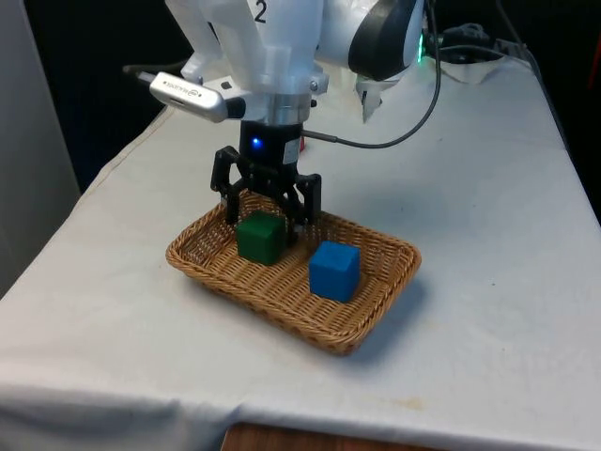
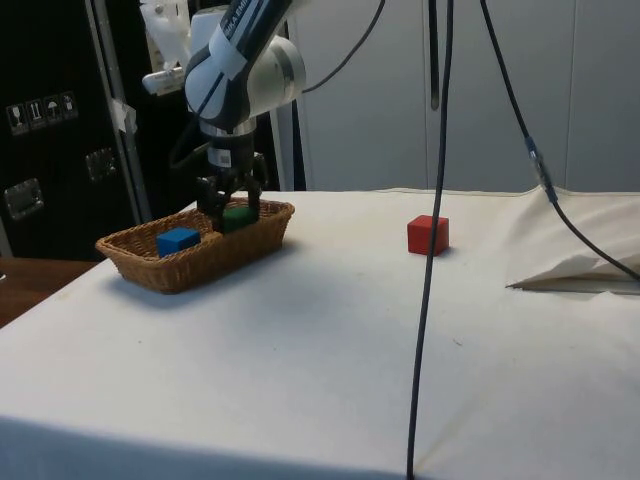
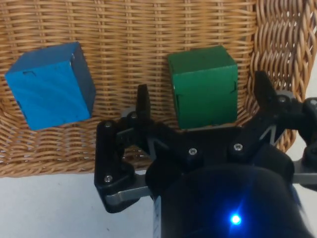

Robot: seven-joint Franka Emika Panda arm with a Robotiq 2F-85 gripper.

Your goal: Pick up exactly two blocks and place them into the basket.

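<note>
A green block (image 1: 260,237) and a blue block (image 1: 334,270) lie in the wicker basket (image 1: 376,324). The green one is at the basket's end nearer the robot. My gripper (image 1: 270,214) hangs just above the green block, open, with one finger on each side and a gap to each face. In the wrist view the green block (image 3: 203,84) sits between the spread fingers (image 3: 142,101), and the blue block (image 3: 49,84) lies apart on the basket floor (image 3: 129,39). The side view shows the gripper (image 2: 230,205) over the green block (image 2: 238,217) and the blue block (image 2: 178,240) beside it.
A red block (image 2: 428,235) stands alone on the white cloth, well away from the basket (image 2: 190,270). A black cable (image 1: 413,122) trails over the table near the robot's base. The cloth is bunched up at one edge (image 2: 570,260).
</note>
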